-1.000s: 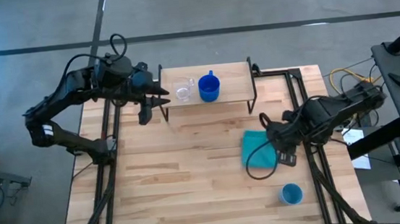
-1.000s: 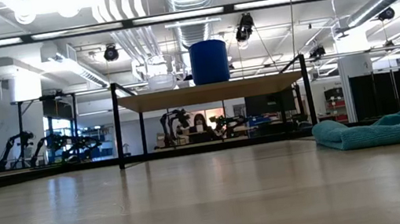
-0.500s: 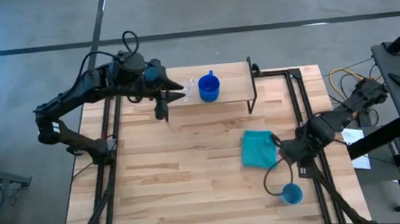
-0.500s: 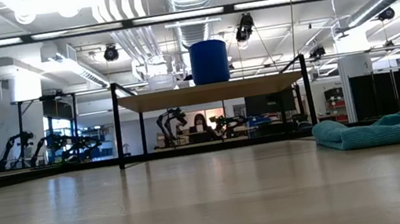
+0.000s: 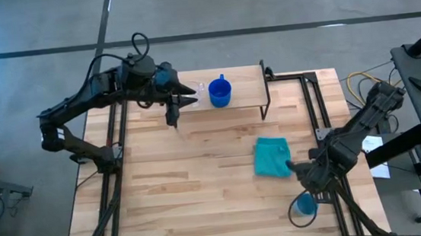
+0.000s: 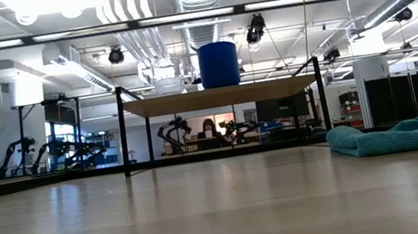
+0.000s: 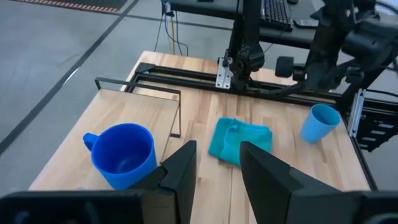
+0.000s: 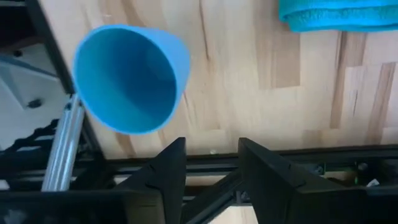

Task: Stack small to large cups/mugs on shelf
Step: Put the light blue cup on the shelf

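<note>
The right tool (image 5: 306, 188) hovers open just above the light blue cup (image 5: 304, 205) (near the bench (image 5: 185, 181) edge). The left tool (image 5: 186, 99), also open, is at the shelf (image 5: 246, 90) beside the blue mug (image 5: 220, 93).

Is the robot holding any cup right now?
No. The left gripper is open near the blue mug; the right gripper is open above the light blue cup.
</note>
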You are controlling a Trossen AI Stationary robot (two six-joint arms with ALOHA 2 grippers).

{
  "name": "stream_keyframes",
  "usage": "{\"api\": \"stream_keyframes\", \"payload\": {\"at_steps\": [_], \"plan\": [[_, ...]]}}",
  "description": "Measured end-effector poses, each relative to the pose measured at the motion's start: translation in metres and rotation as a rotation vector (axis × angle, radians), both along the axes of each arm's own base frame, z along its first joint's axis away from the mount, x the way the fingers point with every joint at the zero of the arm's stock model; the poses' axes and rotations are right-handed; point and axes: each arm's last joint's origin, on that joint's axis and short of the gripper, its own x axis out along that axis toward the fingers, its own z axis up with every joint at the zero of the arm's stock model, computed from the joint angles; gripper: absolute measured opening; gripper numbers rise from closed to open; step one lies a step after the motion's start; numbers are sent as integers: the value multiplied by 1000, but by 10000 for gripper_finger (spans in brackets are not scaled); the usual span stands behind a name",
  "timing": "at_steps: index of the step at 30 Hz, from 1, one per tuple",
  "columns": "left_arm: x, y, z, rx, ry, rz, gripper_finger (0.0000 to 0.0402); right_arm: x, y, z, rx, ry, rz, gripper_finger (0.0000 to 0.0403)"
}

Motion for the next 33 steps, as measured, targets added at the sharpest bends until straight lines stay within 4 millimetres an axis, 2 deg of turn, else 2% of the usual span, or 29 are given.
{"api": "stream_keyframes", "payload": {"at_steps": [8,21,33], "plan": [[-3,-1,2,0,-3,-2,109,5,8,-17,9,-9,-22,135],[-4,-1,2,2,-5,-3,109,9,11,-19,36,-33,-41,134],[-4,-1,2,3,-5,-4,109,12,13,-32,65,-67,-71,134]]}}
